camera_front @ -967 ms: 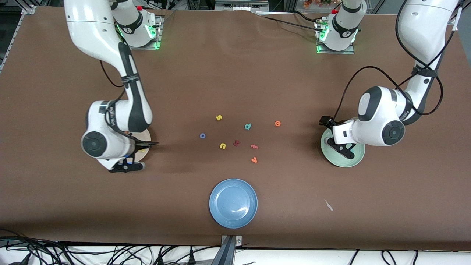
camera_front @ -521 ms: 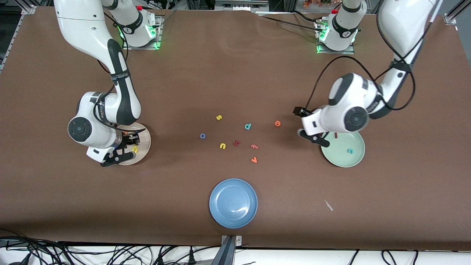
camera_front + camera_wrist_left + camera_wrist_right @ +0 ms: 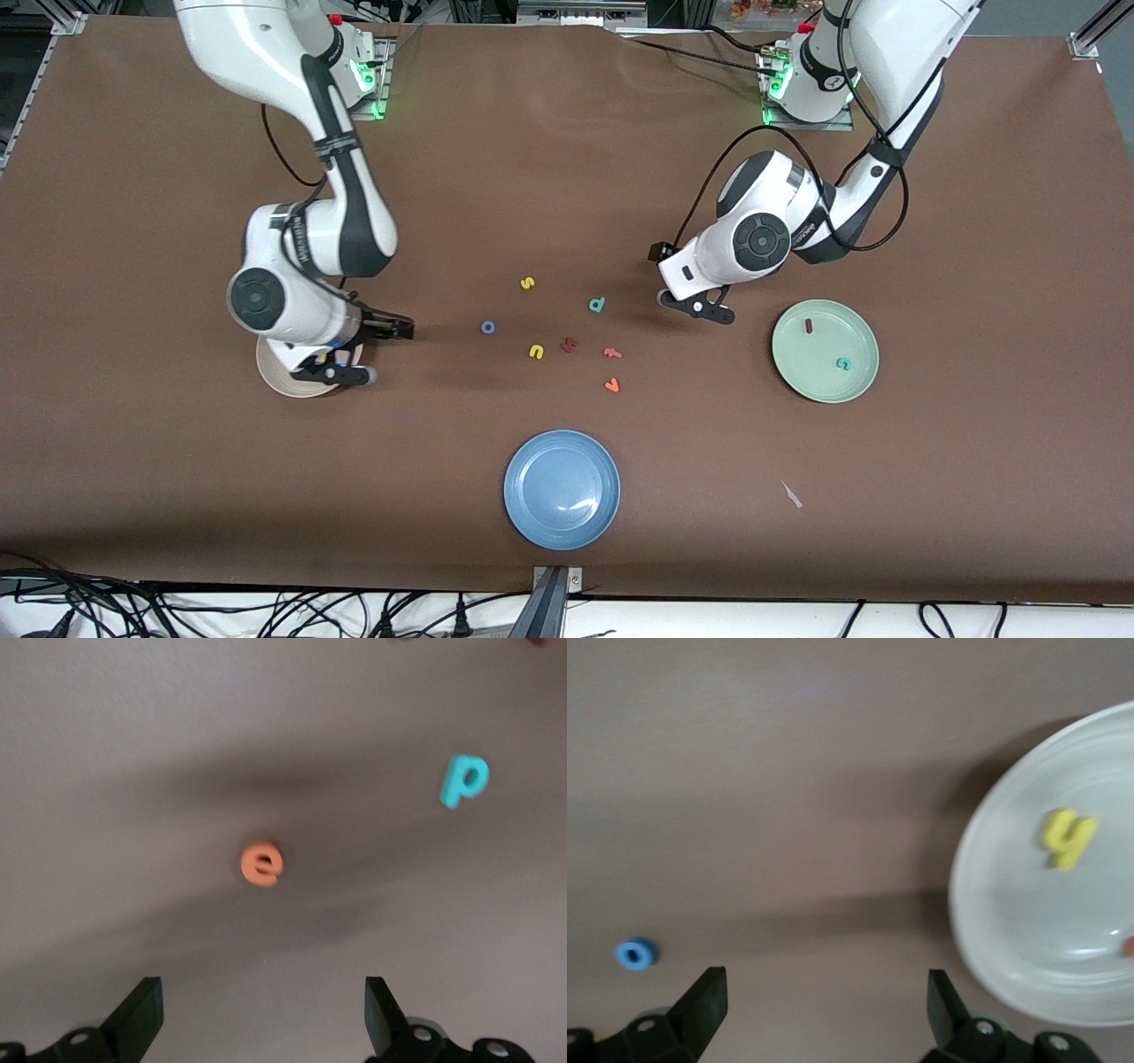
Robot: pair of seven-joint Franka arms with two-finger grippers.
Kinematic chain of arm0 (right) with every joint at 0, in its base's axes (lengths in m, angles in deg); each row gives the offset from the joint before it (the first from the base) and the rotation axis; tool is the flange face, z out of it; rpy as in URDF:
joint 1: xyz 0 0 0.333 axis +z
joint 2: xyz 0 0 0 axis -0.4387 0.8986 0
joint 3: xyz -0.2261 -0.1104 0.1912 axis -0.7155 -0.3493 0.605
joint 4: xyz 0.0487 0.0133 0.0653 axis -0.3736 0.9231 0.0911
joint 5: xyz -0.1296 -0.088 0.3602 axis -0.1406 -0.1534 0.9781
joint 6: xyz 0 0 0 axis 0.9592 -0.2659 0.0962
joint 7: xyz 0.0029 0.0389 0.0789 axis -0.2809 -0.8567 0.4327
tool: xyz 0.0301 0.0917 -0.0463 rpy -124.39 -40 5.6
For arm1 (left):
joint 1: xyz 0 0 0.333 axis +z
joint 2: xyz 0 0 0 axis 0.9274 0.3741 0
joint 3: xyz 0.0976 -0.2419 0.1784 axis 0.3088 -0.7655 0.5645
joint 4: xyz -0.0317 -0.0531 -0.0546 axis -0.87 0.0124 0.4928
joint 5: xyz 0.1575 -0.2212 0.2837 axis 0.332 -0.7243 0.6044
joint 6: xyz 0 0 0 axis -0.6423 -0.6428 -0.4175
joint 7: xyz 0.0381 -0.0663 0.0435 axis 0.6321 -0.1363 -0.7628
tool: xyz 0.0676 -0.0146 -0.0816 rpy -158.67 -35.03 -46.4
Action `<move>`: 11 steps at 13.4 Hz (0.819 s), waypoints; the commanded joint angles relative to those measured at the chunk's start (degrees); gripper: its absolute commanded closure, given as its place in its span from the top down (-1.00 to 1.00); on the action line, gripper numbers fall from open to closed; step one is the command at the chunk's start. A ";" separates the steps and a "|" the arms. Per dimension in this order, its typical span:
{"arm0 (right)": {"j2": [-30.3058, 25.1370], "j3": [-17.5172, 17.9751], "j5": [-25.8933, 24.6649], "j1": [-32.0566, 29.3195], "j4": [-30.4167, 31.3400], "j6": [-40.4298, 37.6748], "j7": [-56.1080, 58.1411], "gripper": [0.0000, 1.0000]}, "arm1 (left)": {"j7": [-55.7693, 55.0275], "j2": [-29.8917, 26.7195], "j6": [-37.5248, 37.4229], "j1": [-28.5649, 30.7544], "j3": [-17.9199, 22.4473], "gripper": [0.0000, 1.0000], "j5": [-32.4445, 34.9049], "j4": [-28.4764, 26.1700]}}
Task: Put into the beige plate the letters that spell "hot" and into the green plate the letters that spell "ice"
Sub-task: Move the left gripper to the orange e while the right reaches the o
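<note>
Eight letters remain: with the green plate [image 3: 825, 351] holding the red "i" [image 3: 808, 326] and teal "c" [image 3: 843, 363], and the yellow "h" [image 3: 1068, 838] in the beige plate [image 3: 276, 376], we next descend and pinch. Our left gripper [image 3: 261, 1014], empty, jaws spread, hovers with the orange "e" [image 3: 261, 863] at twelve o'clock. Our right gripper [image 3: 824, 1014], likewise released, has the blue "o" [image 3: 487, 327] at ten o'clock.
</note>
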 commanded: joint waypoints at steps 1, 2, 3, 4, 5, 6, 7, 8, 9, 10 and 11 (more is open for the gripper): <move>0.26 -0.38 1.43 2.63 -0.53 1.50 -4.70 1.00 | -4.29 4.20 4.94 -0.21 -0.02 0.99 7.53 0.75; 0.78 -0.38 1.95 3.60 -0.62 2.90 -7.06 1.00 | -5.17 4.47 5.04 -0.29 -0.02 0.99 8.95 0.84; 1.31 -0.38 2.65 5.00 -0.62 4.48 -9.00 1.00 | -5.70 5.25 5.47 -0.29 0.07 0.97 9.75 1.01; 2.19 -0.38 2.66 6.24 -0.62 5.89 -10.06 1.00 | -5.88 5.35 6.17 -0.21 0.07 0.95 9.93 1.36; 3.07 -0.38 2.66 7.21 -0.62 7.47 -10.42 1.00 | -6.23 5.44 6.18 -0.29 0.07 0.88 9.93 1.80; 3.77 -0.38 2.48 8.00 -0.79 8.18 -9.99 1.00 | -6.93 5.78 6.27 -0.38 0.15 0.83 10.02 1.72; 4.30 -0.29 1.61 8.62 -1.14 8.19 -9.29 1.00 | -7.19 5.79 6.27 -0.73 0.16 0.80 10.02 1.72; 4.74 -0.29 1.69 9.23 -1.93 8.19 -9.19 1.00 | -7.28 5.88 6.36 -0.99 0.33 0.80 10.02 1.63; 5.88 -0.11 1.69 9.93 -3.85 8.19 -9.02 1.00 | -7.28 6.40 6.36 -1.00 0.33 0.79 10.02 1.54; 7.28 0.41 1.86 10.55 -5.61 8.19 -9.45 1.00 | -7.37 6.58 6.36 -1.00 0.33 0.72 10.02 1.54; 8.34 0.94 2.13 10.56 -6.58 8.19 -9.72 1.00 | -8.16 6.67 6.44 -1.34 0.33 0.68 10.02 1.54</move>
